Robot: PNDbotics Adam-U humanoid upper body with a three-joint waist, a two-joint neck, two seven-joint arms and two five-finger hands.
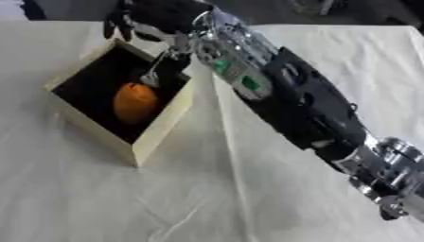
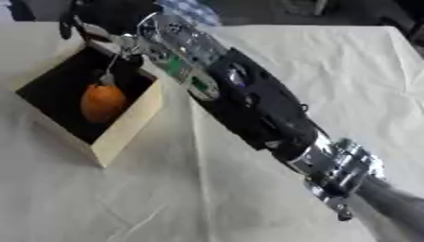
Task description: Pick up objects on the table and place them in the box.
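The robot's right hand hangs at the far rim of the box, its arm stretched diagonally across the white tablecloth from the near right corner. How its fingers stand cannot be told: the hand is a dark mass against a dark background, with only a few fingertips showing past the box's far corner. An orange object, rounded and roughly egg-shaped, lies inside the box on its dark floor, near the middle. A thin silvery part of the wrist or hand reaches down just above the object's top; whether it touches the object is unclear. No other loose item shows on the cloth around the box, and the left hand is not in either view. Judged from this, the placing step looks at or near its end, with the object already resting on the box floor. To finish well, the hand should let go completely before moving, then lift straight up until it is clear of the box's walls, since a sideways pull could catch the far rim and drag or tip the light-looking wooden box across the cloth.
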